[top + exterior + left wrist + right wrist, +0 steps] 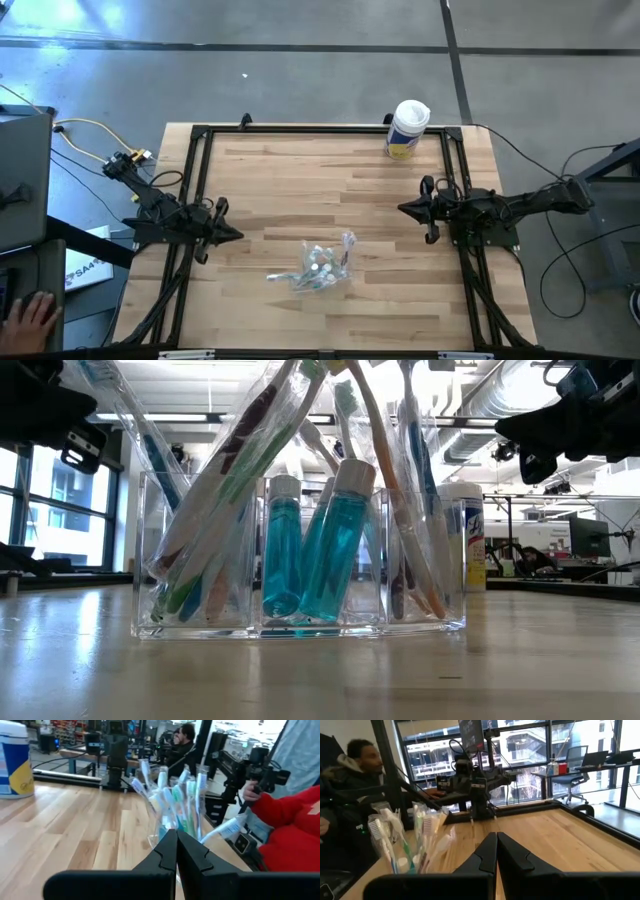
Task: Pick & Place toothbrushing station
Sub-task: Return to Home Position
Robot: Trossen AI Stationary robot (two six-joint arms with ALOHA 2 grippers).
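Wooden table (300,180), filled holder (322,266), left hand (238,237), right hand (402,208)

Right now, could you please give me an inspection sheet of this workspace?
Surface: wooden table, no spills seen.
Job's things: clear holder near the front middle, packed with toothbrushes and teal tubes.
Clutter: white canister at the far edge.
Grippers: left pincer and right pincer both shut and empty, at opposite sides of the table.
Cables: yellow cable off the table's left; black cable off its right.
Surroundings: a person's hand at the near left corner.
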